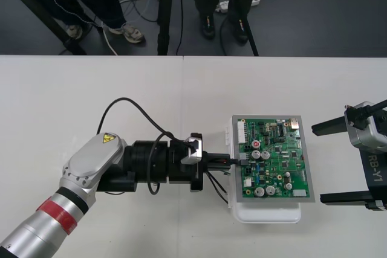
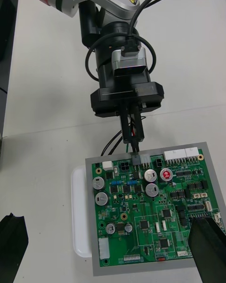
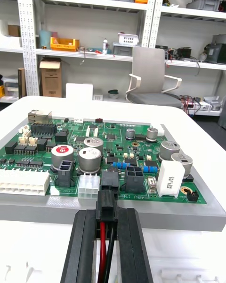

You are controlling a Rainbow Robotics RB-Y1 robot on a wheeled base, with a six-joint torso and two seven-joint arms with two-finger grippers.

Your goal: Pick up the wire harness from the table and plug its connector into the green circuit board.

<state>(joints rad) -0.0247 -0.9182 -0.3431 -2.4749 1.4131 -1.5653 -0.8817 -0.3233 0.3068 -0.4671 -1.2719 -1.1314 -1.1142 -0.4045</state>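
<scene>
The green circuit board (image 1: 275, 158) lies on its white base (image 1: 266, 214) right of the table's middle. My left gripper (image 1: 222, 161) reaches in level from the left and is shut on the harness plug (image 3: 107, 206), with red and black wires (image 3: 102, 247) running back between its fingers (image 3: 134, 245). The plug's tip meets a black socket (image 3: 110, 177) at the board's near edge; whether it is seated I cannot tell. Slack wires (image 1: 216, 187) hang below the gripper. The right wrist view has the left gripper (image 2: 133, 139) at the board (image 2: 150, 207). My right gripper (image 1: 335, 162) waits open, right of the board.
White connectors (image 3: 23, 181) and tall silver capacitors (image 3: 89, 158) stand close beside the black socket. The left arm's black cable (image 1: 121, 104) loops over the table behind the wrist. Beyond the table's far edge (image 1: 193, 56) lies dark floor.
</scene>
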